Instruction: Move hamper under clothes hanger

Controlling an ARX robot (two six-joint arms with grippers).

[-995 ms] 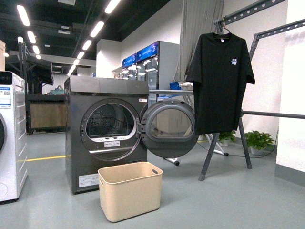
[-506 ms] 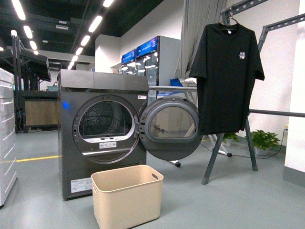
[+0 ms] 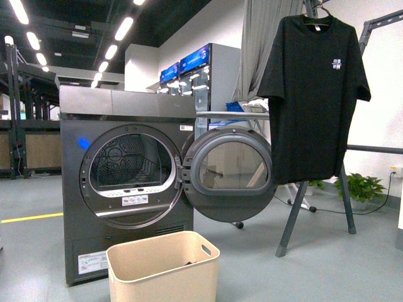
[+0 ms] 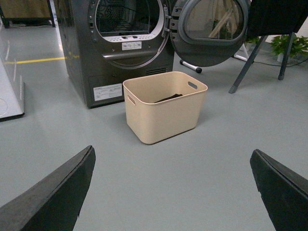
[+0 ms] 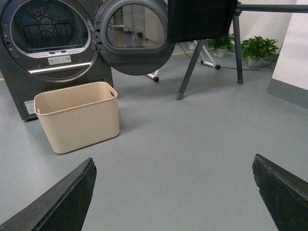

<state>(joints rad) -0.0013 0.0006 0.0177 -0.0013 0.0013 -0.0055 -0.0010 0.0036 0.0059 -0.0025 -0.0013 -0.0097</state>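
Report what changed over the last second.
The robot rolled forward: the dryer, hamper and T-shirt loom larger, and the white machine at left has left the front view. Nothing was gripped. The hamper still sits before the dryer's open door, not under the hanger. Left gripper and right gripper are open, empty.

Grey dryer (image 3: 70, 207) stood with its round door (image 3: 230, 175) swung open; potted plant (image 3: 362, 187) sat beside the wall.

The beige hamper (image 3: 165, 269) is standing upright on the floor (image 3: 343, 274), well apart from the tall grey clothes hanger (image 3: 291, 220), which is carrying a black T-shirt (image 3: 313, 94) beyond it to the right.
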